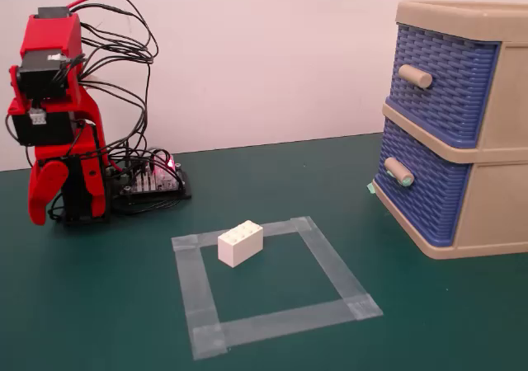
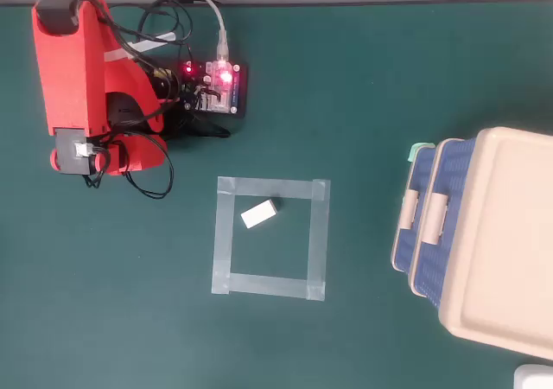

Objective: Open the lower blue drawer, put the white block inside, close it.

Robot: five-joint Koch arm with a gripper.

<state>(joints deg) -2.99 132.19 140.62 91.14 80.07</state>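
small white studded brick sits inside grey tape square. red claw folded, part open. advise hooking green-tipped handle of lower blue woven plastic drawer squarely, pulling straight.

Both views were evenly and brightly lit from above, with soft, short shadows: a faint one lay beside the block on the bench, and a darker one sat under the cabinet. Red lamps on the board bloomed into small glare spots in the overhead view. Both pictures were slightly soft and grainy, without motion blur or marked distortion at the edges.
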